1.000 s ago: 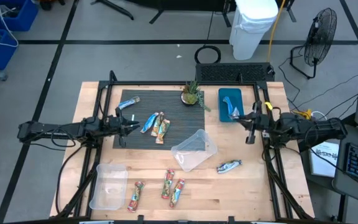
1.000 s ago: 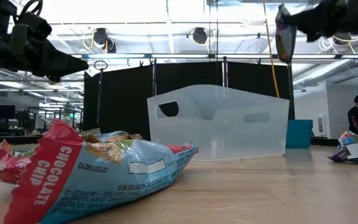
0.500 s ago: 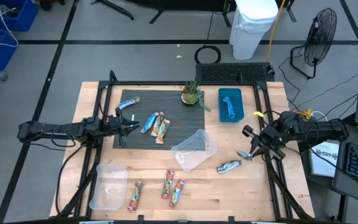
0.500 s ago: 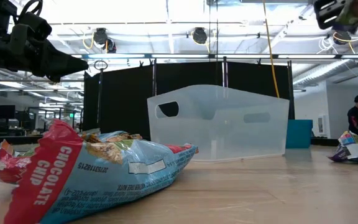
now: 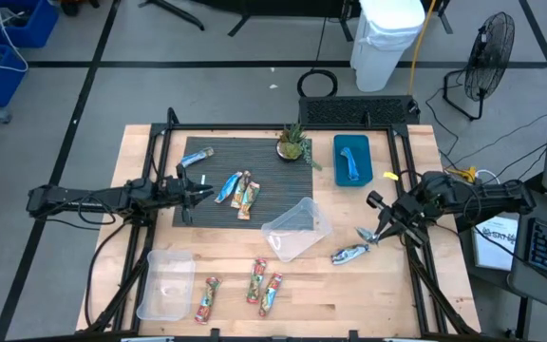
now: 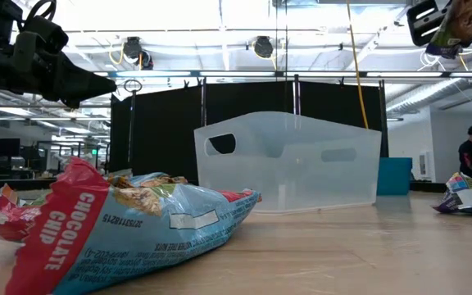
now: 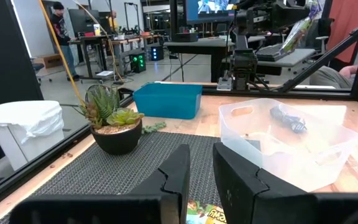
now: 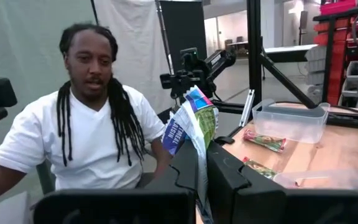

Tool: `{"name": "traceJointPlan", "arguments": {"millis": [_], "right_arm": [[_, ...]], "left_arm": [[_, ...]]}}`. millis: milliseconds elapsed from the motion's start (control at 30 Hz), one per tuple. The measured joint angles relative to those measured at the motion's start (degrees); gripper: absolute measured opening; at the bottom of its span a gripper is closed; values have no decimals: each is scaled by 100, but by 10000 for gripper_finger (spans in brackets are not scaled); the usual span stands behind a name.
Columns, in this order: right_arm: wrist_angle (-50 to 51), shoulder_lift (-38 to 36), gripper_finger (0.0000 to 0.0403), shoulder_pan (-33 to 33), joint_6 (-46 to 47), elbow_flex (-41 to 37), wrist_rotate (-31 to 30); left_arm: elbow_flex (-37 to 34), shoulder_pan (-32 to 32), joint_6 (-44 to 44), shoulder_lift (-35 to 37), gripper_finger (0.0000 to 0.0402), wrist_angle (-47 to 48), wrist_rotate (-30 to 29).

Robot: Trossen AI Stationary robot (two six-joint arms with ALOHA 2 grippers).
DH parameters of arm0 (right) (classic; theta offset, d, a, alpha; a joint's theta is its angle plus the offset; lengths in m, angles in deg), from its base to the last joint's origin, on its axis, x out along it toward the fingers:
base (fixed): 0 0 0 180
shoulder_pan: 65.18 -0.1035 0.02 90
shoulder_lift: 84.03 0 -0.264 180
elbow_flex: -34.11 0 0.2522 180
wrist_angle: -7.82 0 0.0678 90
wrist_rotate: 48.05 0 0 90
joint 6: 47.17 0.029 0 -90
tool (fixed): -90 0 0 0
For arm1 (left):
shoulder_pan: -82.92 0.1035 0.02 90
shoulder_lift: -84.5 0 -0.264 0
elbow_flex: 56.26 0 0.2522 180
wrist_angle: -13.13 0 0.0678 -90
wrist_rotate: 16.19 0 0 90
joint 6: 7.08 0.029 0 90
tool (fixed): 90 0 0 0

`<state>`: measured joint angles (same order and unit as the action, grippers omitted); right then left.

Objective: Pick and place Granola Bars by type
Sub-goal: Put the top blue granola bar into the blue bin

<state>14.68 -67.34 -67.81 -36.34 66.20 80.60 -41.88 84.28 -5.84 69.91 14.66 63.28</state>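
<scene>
Granola bar (image 5: pixel 352 169) in teal bin (image 5: pixel 339 145)

Robotics lab in an open industrial hall

A wooden table (image 5: pixel 368 285) inside a black frame stands on grey concrete floor marked with dark lines; a floor fan (image 5: pixel 487 47) at upper right and a white bin (image 5: pixel 385 33) at top. Left wrist view shows workstations with a monitor (image 7: pixel 219 6); low view shows ceiling ducts and bright strip lighting.
</scene>
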Motion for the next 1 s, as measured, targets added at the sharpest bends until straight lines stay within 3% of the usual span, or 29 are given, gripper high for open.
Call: {"name": "traceJointPlan", "arguments": {"millis": [700,800,1000], "right_arm": [[-22,0,8,0,-100,0,-231],[-48,-2,8,0,-302,0,-935],[-271,-2,8,0,-884,0,-2991]], "left_arm": [[0,-2,0,-1,76,2,0],[0,-1,1,0,76,1,0],[0,-1,0,-2,76,1,0]]}}
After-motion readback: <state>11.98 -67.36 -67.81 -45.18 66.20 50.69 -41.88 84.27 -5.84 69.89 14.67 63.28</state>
